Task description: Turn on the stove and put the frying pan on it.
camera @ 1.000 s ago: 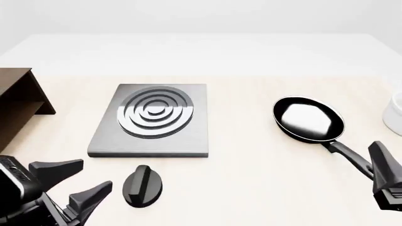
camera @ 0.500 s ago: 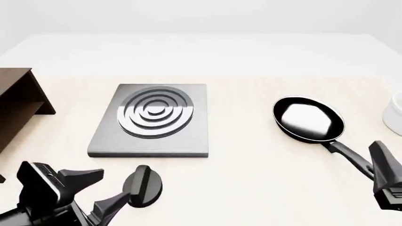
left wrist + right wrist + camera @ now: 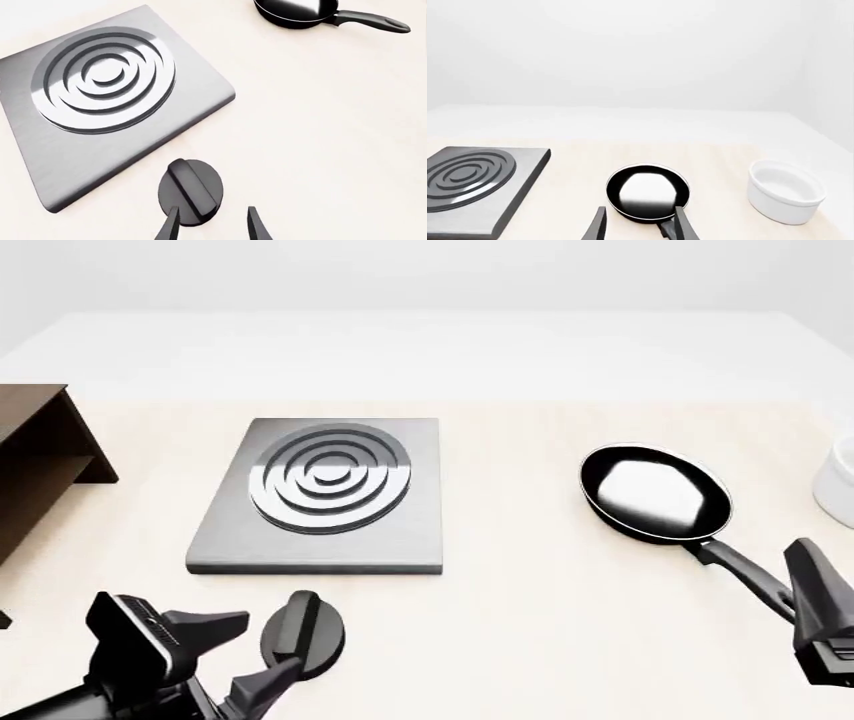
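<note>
since a second ago, left end effector [image 3: 235, 652] slid right, open and empty, flanking knob [image 3: 303, 634] below stove [image 3: 322, 495]; frying pan [image 3: 655, 494] off burner, right end effector [image 3: 637, 223] open around handle, ungripped; nothing done.

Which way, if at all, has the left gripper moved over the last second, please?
Yes. In the front view the left gripper has moved rightward toward the knob, which has stayed in place in front of the stove.
</note>
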